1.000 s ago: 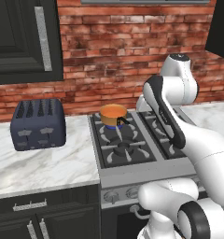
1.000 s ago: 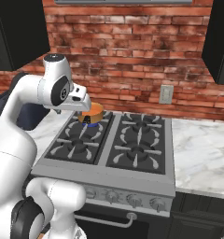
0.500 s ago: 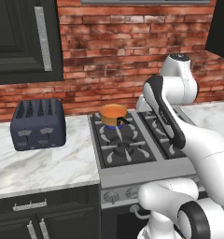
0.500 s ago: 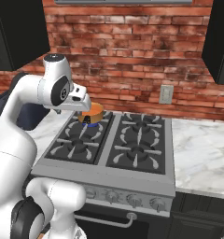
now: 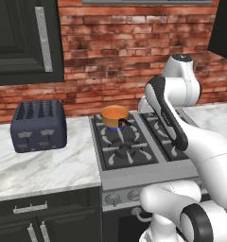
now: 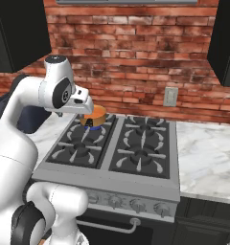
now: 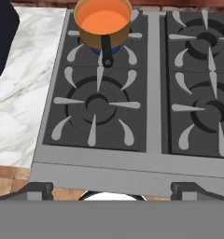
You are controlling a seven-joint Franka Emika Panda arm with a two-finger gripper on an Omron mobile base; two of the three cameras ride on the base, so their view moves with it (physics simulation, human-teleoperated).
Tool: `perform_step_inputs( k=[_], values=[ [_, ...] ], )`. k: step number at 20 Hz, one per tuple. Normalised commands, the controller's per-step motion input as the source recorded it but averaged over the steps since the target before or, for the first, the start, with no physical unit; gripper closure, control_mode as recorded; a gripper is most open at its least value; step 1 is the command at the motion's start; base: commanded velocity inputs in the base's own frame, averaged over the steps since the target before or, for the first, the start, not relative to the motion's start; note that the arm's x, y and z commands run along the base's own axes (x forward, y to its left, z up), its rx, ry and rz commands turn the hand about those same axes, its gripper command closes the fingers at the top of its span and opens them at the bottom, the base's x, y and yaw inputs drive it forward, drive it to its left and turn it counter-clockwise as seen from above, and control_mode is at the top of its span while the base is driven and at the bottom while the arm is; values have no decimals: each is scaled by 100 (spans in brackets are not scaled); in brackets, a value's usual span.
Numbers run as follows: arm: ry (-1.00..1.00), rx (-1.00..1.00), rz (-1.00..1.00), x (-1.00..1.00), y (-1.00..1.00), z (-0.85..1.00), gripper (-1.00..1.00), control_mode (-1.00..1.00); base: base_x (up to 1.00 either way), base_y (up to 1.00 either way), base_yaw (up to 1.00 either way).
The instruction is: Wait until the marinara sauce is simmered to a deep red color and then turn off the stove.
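From where I stand, the nearest thing is the stove's (image 6: 121, 158) front panel with its row of round knobs (image 6: 138, 205), untouched, and below it the oven door handle. Above that, the robot's jaws (image 7: 112, 189) hang over the front edge of the stove, spread wide with nothing between them, their two dark fingertips (image 7: 33, 190) standing far apart at either side. Next comes the front left burner (image 7: 97, 104), its black grate bare, and beside it the two right-hand burners, bare as well. Behind the front left burner, on the back left burner, sits the small orange saucepan (image 5: 115, 117), upright, its short black handle (image 7: 106, 48) pointing toward the front of the stove. The marinara sauce (image 7: 103, 20) fills the pan as a smooth flat disc, and it looks bright orange, not deep red. To the left of the stove, the marble worktop (image 5: 49, 165) carries a dark blue-grey toaster (image 5: 39, 125), well apart from the pan. Farthest back runs the red brick wall (image 6: 136, 62), with a pale outlet plate (image 6: 170, 96) set into it behind the right side of the stove, and dark cabinets (image 5: 21, 40) hang above.
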Motion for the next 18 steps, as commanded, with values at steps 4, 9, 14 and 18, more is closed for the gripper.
perform_step_inputs(
  k=[4,9,14,18],
  values=[
    [0,0,0,0,0,0,-100,-100,0,0,0],
    [0,0,0,0,0,0,-100,-100,0,0,0],
    [0,0,0,0,0,0,-100,-100,0,0,0],
    [0,0,0,0,0,0,-100,-100,0,0,0]
  ],
)
